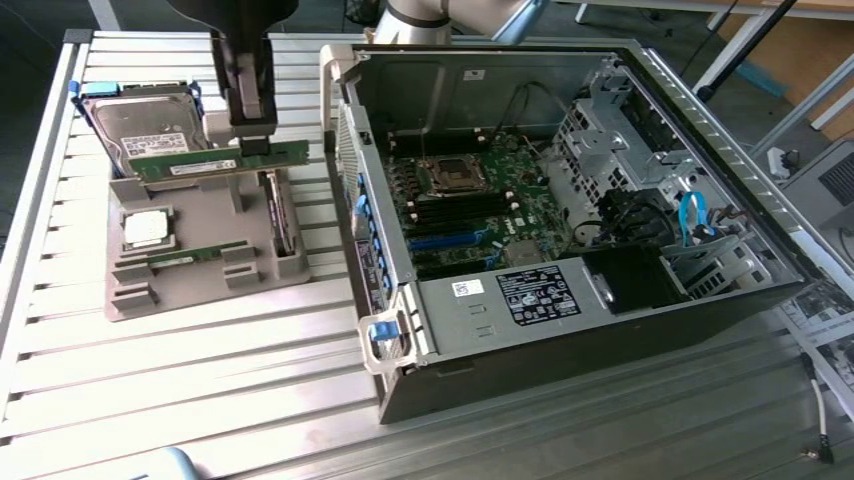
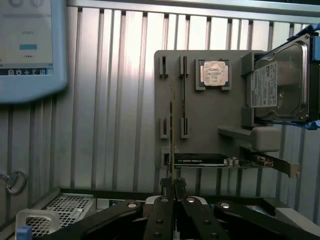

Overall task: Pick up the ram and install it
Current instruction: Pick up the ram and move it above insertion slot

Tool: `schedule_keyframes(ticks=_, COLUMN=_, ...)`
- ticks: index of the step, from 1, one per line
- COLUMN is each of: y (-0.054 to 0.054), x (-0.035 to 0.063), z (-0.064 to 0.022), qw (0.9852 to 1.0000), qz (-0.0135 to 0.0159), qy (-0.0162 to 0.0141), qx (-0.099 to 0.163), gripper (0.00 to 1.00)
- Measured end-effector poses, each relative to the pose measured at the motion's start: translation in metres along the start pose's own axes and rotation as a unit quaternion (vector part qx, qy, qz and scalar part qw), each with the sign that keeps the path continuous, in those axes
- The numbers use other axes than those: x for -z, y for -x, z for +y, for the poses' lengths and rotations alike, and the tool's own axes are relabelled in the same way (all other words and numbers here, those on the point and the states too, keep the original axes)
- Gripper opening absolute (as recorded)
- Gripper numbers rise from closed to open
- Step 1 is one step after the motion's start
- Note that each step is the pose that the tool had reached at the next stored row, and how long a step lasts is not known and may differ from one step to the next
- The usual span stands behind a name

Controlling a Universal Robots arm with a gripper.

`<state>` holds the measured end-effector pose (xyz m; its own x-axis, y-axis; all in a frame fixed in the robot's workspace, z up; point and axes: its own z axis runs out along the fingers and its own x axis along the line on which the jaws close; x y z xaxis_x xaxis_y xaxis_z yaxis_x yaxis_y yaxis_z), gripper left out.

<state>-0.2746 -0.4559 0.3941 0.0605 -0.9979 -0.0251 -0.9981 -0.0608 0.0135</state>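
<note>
My gripper is shut on the ram, a long green stick with a pale label. It holds the stick level and on edge, just above the back of the grey holder block. In the wrist view the ram shows edge-on as a thin line running out from between the closed fingertips of the gripper. The open computer case lies on the exterior view's right, with its motherboard and dark memory slots exposed.
The holder block also carries a silver processor, a second green stick, an upright dark expansion card and a hard drive. All stand on a ribbed metal table. A light-blue screen device lies nearby.
</note>
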Motion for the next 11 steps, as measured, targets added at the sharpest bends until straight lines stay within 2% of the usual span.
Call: schedule_keyframes(ticks=11, y=-0.002, x=0.0003, z=-0.0269, qw=1.0000, qz=0.0000, qy=0.0000, qx=0.000, gripper=0.12)
